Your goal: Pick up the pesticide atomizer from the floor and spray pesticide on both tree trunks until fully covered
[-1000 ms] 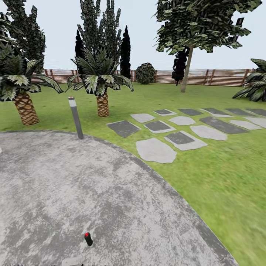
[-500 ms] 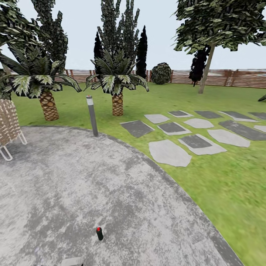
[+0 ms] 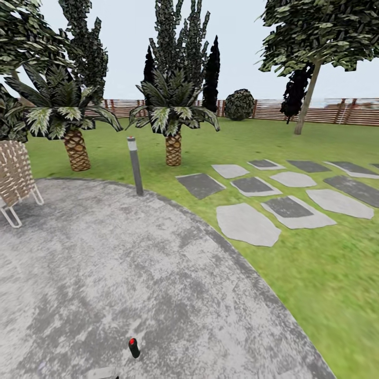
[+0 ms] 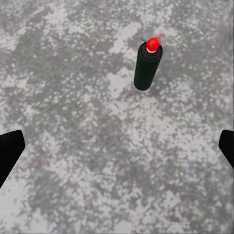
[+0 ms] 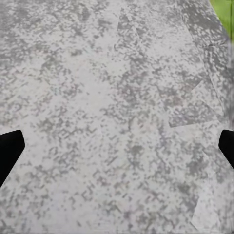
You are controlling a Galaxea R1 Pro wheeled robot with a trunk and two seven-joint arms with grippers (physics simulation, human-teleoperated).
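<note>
The robot's view has swung left, the pesticide atomizer [image 3: 134,348] upright on paving beneath its spread, empty left end effector [image 4: 117,151], pickup pending.

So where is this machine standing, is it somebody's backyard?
Most likely a fenced garden: green lawn with grey stepping stones, short palms, and a slatted wooden fence behind. The robot stands on a round grey paved patio.
</note>
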